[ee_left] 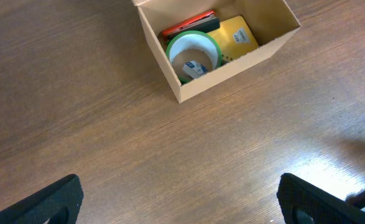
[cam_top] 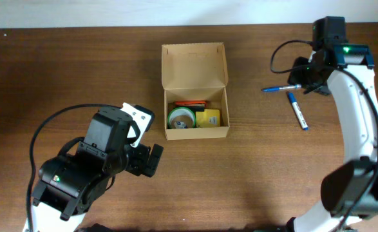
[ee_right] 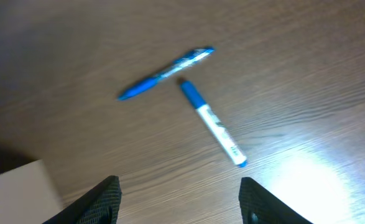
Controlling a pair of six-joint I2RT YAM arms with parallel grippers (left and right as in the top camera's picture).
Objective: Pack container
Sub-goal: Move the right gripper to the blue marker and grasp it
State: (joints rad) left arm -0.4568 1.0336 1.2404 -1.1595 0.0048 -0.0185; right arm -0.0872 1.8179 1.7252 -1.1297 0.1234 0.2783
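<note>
Container (cam_top: 197,133) at table centre, lid flap folded back to the far side. Inside: green tape roll (cam_top: 181,118), yellow pack (cam_top: 209,118), red item (cam_top: 190,103) at the far wall. Left gripper (cam_top: 151,158) near-left of the box, jaws spread wide, empty. Right gripper (ee_right: 182,202) far right, jaws parted, empty, above blue pen (ee_right: 167,72) and marker (ee_right: 212,122).

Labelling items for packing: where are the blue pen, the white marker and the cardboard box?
blue pen (ee_right: 166,71): right wrist view, mid-barrel.
white marker (ee_right: 214,124): right wrist view, white barrel.
cardboard box (cam_top: 197,133): overhead view, front wall.
</note>
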